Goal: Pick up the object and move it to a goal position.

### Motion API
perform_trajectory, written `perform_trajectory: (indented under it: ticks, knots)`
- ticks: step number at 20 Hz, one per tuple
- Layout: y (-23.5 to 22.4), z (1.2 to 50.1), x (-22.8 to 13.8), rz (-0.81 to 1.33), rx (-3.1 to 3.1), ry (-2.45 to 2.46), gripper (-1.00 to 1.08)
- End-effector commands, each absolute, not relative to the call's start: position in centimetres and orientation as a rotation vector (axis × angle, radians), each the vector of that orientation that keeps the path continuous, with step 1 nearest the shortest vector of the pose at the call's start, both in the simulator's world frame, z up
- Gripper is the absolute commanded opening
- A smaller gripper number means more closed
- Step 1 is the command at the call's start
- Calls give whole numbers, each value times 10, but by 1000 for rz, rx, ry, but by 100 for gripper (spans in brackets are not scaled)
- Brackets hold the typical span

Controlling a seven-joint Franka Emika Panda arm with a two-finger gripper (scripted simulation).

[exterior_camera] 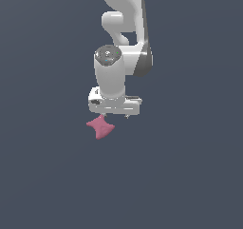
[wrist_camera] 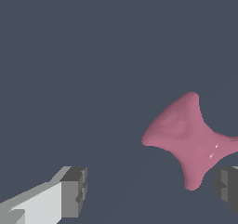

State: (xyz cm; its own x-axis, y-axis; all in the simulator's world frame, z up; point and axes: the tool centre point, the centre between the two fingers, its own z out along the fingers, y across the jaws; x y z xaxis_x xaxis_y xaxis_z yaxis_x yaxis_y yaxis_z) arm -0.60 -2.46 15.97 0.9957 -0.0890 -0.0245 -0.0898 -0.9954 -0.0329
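- The gripper (wrist_camera: 151, 190) has its jaws released and spread wide, with nothing between them touching either pad
- The object (wrist_camera: 188, 141), a small pink lump with a pinched waist and flared pointed corners, lies on the dark floor (wrist_camera: 69, 56) off centre in the gap, crowding one fingertip (wrist_camera: 227, 188) and well apart from the other fingertip (wrist_camera: 74, 191)
- In the exterior view the object (exterior_camera: 100, 127) sits just below the gripper (exterior_camera: 114, 113) and toward the exterior view's left of it, so the hand appears not to be centred over it
- Risk, as I judge it: if the jaws come down from here, the near fingertip may land on a flared corner instead of clearing it, pressing or tipping the lump
- Risk: closing from this offset would let the near pad reach the lump first and push it sideways across the floor, so it may rotate or slide out before the far pad arrives
- Risk: the shape gives slanted faces; pads closing on the flared corners and not across the waist could squeeze it out of the grip
- No goal marker shows in either view, so where it must go cannot be told
- No brand, label or writing is readable on the arm, the gripper or the object
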Motion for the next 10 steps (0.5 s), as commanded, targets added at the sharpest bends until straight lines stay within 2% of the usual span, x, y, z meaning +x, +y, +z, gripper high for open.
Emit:
perform_trajectory:
  ticks: [1,10]
  knots:
    - [-25,160,-6,36,-3104,139,100]
    - [-42,167,-11,51,-3082,191,100]
